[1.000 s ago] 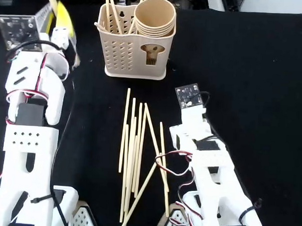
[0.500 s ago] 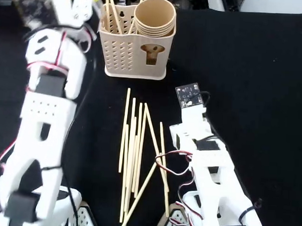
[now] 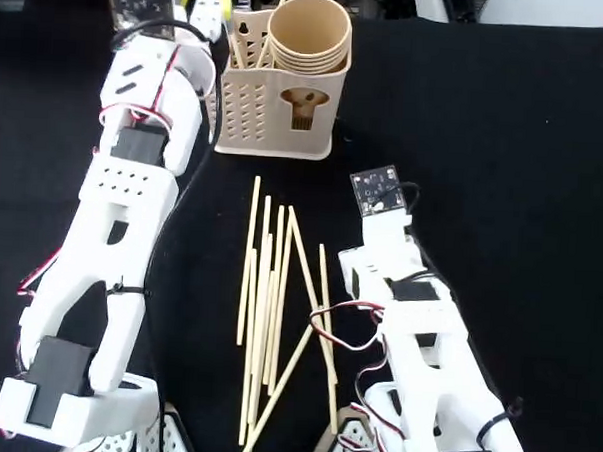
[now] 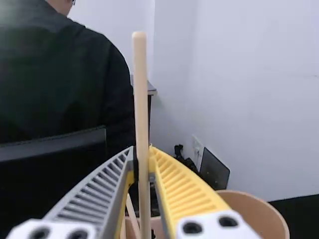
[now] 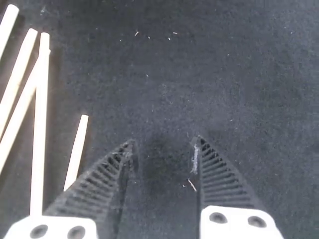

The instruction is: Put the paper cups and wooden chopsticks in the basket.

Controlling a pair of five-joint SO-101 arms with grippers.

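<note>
A beige perforated basket [image 3: 277, 100] stands at the back of the black table. It holds a stack of paper cups [image 3: 310, 31] on its right side and several wooden chopsticks [image 3: 247, 43] on its left. My left gripper [image 3: 209, 0] hangs at the basket's left rim. In the left wrist view this left gripper [image 4: 142, 152] is shut on an upright chopstick [image 4: 140, 89], with a cup rim [image 4: 261, 209] just below. Several loose chopsticks [image 3: 266, 305] lie on the cloth in front of the basket. My right gripper [image 5: 162, 144] is open over bare cloth, beside chopstick ends [image 5: 77, 149].
The right arm [image 3: 403, 301] rests on the table just right of the loose chopsticks. The left arm [image 3: 122, 218] stretches along their left side. Black cloth [image 3: 524, 176] covers the table, with free room to the right of the basket.
The left arm has swung right from the table's left edge to the basket, carrying its chopstick. The right arm has kept still.
</note>
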